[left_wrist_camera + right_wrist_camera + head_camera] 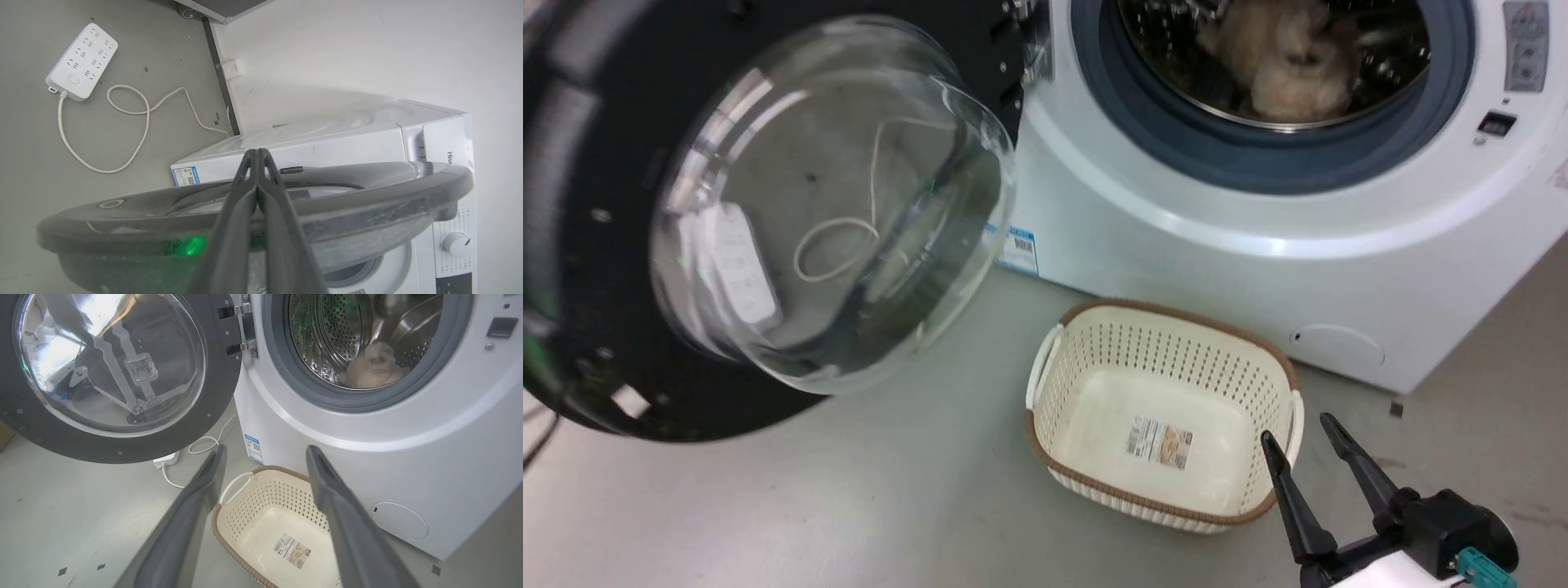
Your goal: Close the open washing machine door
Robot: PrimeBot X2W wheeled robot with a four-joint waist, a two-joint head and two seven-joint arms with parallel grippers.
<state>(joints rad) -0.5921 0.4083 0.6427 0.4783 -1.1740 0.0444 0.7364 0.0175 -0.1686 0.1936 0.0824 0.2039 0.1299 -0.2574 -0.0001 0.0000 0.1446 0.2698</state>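
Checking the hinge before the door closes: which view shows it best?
Right wrist view: the metal hinge is sharp and whole. Head view crops it at the top edge; left wrist view gives the washing machine door edge-on.

washing machine door (600,278) cut off left, drum (1164,49) top cropped

The right gripper (1297,427) has two long black fingers, slim and tapering to narrow points, thicker towards the root; they spring from a chunky black housing (1450,523) with rounded corners; a small teal connector (1478,565) juts from its lower edge; beside it runs a strip of white casing (1388,573). Seen close in the right wrist view, the fingers are matt dark grey — each with a shallow recess near the tip; the left gripper (257,152) has the same fingers — smooth, unmarked, blade-like.
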